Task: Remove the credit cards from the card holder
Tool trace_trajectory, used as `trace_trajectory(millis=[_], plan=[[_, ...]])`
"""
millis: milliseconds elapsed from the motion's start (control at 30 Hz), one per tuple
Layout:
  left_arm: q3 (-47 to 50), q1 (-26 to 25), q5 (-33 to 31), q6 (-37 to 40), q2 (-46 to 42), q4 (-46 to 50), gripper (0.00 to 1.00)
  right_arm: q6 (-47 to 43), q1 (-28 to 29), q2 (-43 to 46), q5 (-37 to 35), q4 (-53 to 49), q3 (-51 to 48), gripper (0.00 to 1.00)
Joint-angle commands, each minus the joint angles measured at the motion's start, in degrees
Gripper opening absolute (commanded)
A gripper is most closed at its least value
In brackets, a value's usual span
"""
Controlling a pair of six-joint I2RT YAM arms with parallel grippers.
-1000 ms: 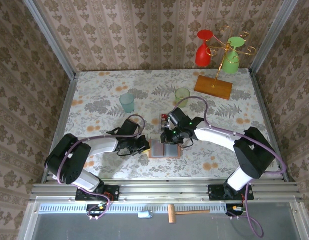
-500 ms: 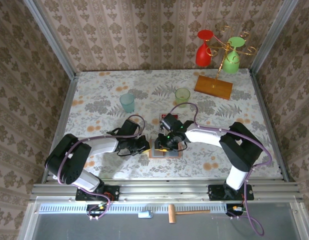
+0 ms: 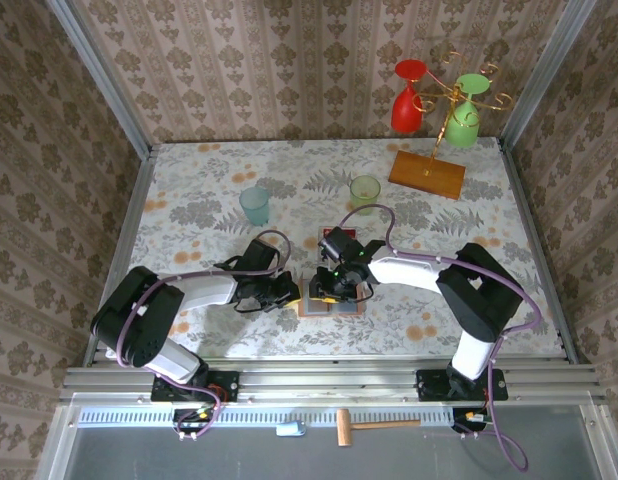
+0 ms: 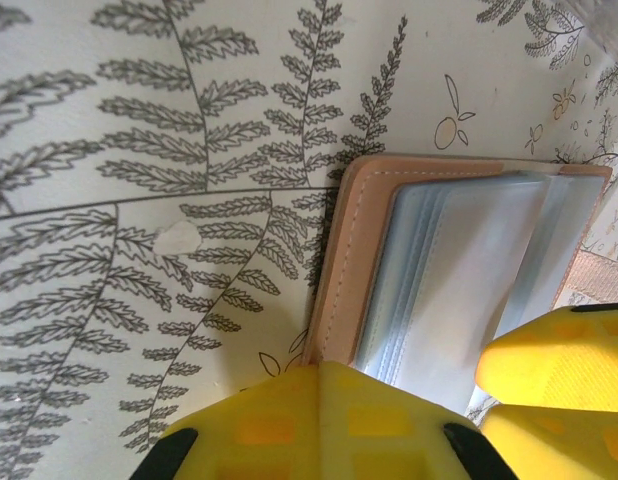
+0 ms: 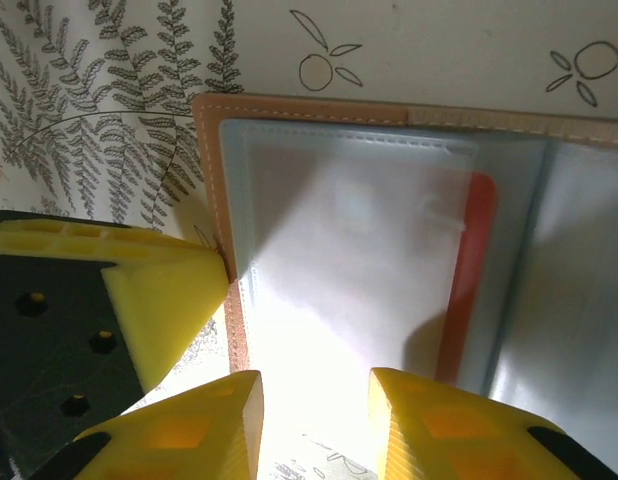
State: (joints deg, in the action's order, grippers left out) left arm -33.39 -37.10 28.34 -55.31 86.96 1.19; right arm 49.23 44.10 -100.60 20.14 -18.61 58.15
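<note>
The salmon-pink card holder (image 3: 332, 299) lies open on the table, its grey-blue pockets (image 4: 459, 270) facing up. My left gripper (image 4: 324, 375) is shut, its yellow tips resting on the holder's left edge (image 5: 211, 190). My right gripper (image 5: 314, 400) hovers low over the left page, open, with the clear pocket showing between its fingers (image 5: 434, 420). A card with a red edge (image 5: 471, 270) sits inside a pocket. A dark red and black card (image 3: 326, 237) lies on the table just beyond the holder, partly hidden by the right wrist.
A teal cup (image 3: 255, 205) and a green cup (image 3: 365, 188) stand behind the holder. At the back right an orange stand base (image 3: 427, 174) carries a red glass (image 3: 407, 100) and a green glass (image 3: 465, 115). Patterned walls close in the table.
My right gripper has come down a little over the holder's left page, and its jaws have opened. The left gripper has stayed put on the holder's edge.
</note>
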Motion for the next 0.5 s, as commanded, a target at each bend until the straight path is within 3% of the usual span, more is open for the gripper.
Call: trace_trajectory(millis=[0,467], plan=[[-0.43,-0.28,-0.03,0.66,0.92,2.41,0.06,-0.53,0.33,-1.35,-1.67,-2.38,1.18,0.33],[-1.73,-0.33,-0.71,1.52,1.40,4.81,0.06,-0.98,-0.90,1.23,-2.12,-1.85,-0.99,0.33]])
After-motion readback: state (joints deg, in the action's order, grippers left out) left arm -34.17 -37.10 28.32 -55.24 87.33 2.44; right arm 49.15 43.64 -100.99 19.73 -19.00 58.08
